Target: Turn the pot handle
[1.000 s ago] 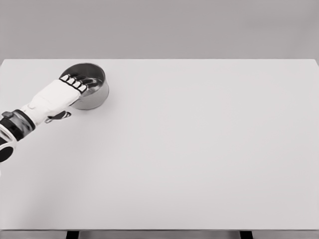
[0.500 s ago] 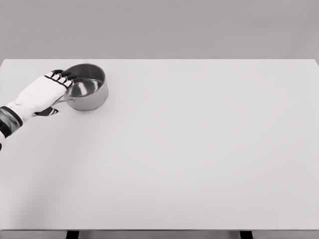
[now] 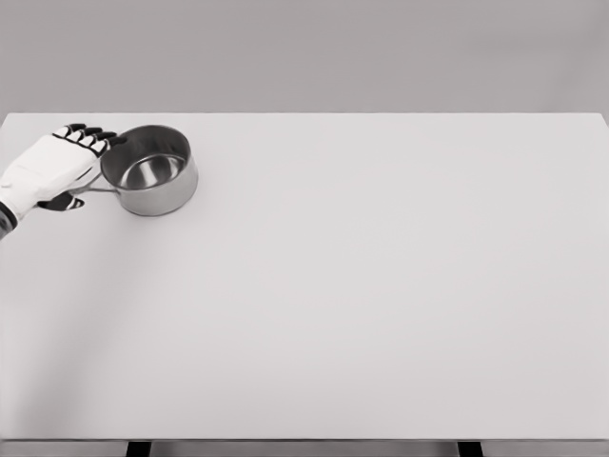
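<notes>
left hand [image 3: 43,171] has slid left, fingertips still at the pot [image 3: 149,169] rim, hand [image 3: 86,135] now over the handle [image 3: 90,189] at the bench [image 3: 381,286] far-left corner, so rotation seems underway.

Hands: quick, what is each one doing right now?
Left hand: over the pot handle; whether its fingers grip it cannot be told.
Right hand: not in view.

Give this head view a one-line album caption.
Left hand over the handle of a steel pot at the white table's far left.
</notes>
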`<control>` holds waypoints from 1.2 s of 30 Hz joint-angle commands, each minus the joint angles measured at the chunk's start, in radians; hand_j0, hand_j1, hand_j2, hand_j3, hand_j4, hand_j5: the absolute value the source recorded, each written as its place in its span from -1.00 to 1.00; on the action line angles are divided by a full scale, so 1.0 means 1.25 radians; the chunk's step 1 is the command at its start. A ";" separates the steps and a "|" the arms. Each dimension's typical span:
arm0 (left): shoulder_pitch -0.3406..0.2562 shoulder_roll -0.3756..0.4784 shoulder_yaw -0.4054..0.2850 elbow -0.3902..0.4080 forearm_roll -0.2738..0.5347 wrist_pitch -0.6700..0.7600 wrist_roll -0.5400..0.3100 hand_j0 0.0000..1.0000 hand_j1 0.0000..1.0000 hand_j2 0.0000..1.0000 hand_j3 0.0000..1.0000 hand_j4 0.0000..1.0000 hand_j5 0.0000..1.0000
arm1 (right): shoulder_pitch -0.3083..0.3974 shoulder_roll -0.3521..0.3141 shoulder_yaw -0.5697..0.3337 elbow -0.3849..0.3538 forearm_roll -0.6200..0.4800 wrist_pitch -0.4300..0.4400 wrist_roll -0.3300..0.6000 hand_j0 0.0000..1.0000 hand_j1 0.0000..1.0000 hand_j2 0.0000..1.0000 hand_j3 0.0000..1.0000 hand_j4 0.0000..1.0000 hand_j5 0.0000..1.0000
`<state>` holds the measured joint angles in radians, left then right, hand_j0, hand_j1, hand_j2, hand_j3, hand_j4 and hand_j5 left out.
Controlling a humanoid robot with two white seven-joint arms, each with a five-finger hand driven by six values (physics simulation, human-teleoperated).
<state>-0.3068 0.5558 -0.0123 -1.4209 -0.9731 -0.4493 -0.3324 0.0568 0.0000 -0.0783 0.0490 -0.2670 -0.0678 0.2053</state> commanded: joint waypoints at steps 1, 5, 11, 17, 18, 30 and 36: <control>-0.002 0.001 -0.001 0.019 0.003 0.001 0.001 1.00 1.00 1.00 1.00 1.00 1.00 | 0.000 0.000 0.000 0.000 0.000 0.000 0.000 1.00 1.00 1.00 1.00 1.00 1.00; -0.022 0.000 -0.006 0.056 0.002 0.001 0.001 1.00 1.00 1.00 1.00 1.00 1.00 | 0.000 0.000 0.000 0.000 0.000 0.000 0.000 1.00 1.00 1.00 1.00 1.00 1.00; -0.056 -0.005 -0.011 0.107 -0.003 0.001 0.004 1.00 1.00 1.00 1.00 1.00 1.00 | 0.000 0.000 0.000 0.000 0.000 -0.001 0.000 1.00 1.00 1.00 1.00 1.00 1.00; -0.092 -0.008 -0.017 0.159 -0.003 0.001 0.006 1.00 1.00 1.00 1.00 1.00 1.00 | 0.000 0.000 0.000 0.000 0.000 -0.001 0.000 1.00 1.00 1.00 1.00 1.00 1.00; -0.096 -0.008 -0.017 0.166 -0.003 0.001 0.006 1.00 1.00 1.00 1.00 1.00 1.00 | 0.000 0.000 0.000 0.000 0.000 0.000 0.000 1.00 1.00 1.00 1.00 1.00 1.00; -0.160 -0.011 -0.020 0.270 -0.003 0.002 0.007 1.00 1.00 1.00 1.00 1.00 1.00 | 0.000 0.000 0.000 0.000 0.000 0.000 0.000 1.00 1.00 1.00 1.00 1.00 1.00; -0.195 -0.013 -0.040 0.317 -0.003 0.004 0.009 1.00 1.00 1.00 1.00 1.00 1.00 | 0.000 0.000 0.000 0.000 0.000 0.000 0.000 1.00 1.00 1.00 1.00 1.00 1.00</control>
<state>-0.5538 0.5396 -0.0593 -1.0407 -0.9808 -0.4462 -0.3219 0.0568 0.0000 -0.0783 0.0490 -0.2671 -0.0678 0.2053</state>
